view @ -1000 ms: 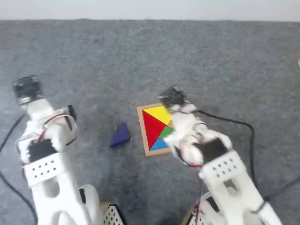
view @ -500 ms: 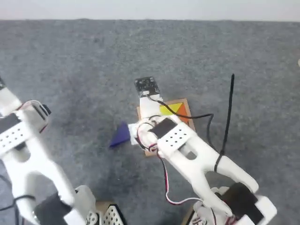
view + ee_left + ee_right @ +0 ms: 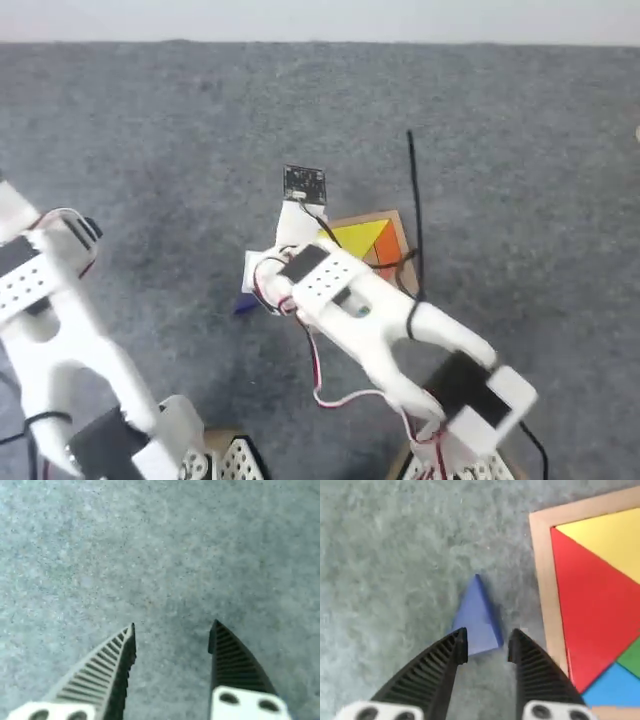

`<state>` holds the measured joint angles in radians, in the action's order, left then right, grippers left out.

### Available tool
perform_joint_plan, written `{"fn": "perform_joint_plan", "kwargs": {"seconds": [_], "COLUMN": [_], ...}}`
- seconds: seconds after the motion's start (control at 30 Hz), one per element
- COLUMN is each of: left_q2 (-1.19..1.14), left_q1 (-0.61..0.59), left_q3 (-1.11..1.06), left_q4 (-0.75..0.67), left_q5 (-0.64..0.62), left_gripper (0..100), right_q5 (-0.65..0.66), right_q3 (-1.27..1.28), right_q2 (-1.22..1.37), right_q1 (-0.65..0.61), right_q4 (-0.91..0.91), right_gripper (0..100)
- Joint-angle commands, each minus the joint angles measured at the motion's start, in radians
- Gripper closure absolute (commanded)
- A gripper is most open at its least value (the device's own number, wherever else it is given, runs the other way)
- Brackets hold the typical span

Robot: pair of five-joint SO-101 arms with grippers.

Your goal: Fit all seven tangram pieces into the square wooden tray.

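We see the square wooden tray (image 3: 540, 570) lying flat on the grey felt mat (image 3: 200, 130). Inside it, a large red triangle (image 3: 590, 620) sits against the tray edge nearest the loose piece. A yellow triangle (image 3: 605, 535) touches one side of the red one, and a green piece (image 3: 632, 657) and a light blue piece (image 3: 615, 685) touch another. Outside the tray, near that same edge but apart from it, the dark blue triangular piece (image 3: 476, 615) lies flat on the mat, one point turned away from the right gripper (image 3: 487, 632). This gripper hangs over the piece's broad end, its jaws parted narrowly, about as wide as that end. We cannot tell whether its fingers (image 3: 445, 665) touch the wood. From above, the right arm (image 3: 350, 300) reaches across the tray and covers much of it, leaving the yellow triangle and an orange piece (image 3: 388, 250) showing. The left arm (image 3: 50, 300) stands well apart from the tray, beyond the blue piece. The left gripper (image 3: 174, 625) has its jaws spread wide over bare mat and holds nothing.
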<state>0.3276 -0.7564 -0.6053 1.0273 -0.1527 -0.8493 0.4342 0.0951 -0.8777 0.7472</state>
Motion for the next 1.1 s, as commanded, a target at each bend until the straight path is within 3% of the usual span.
{"fn": "perform_joint_plan", "kwargs": {"seconds": [0.0,0.4,1.07], "left_q2": [0.003,0.005,0.011], "left_q1": [-0.005,-0.005,-0.005], "left_q3": [0.048,0.048,0.042], "left_q4": [-0.02,-0.014,-0.014], "left_q5": [-0.009,-0.009,-0.008], "left_gripper": [76,76,76], "right_q5": [-0.006,0.052,0.1], "right_q3": [-0.103,-0.264,-0.39], "right_q2": [0.045,0.179,0.323], "right_q1": [0.005,-0.097,-0.048], "right_q4": [0.015,0.143,0.163], "right_gripper": [77.5,77.2,77.2]}}
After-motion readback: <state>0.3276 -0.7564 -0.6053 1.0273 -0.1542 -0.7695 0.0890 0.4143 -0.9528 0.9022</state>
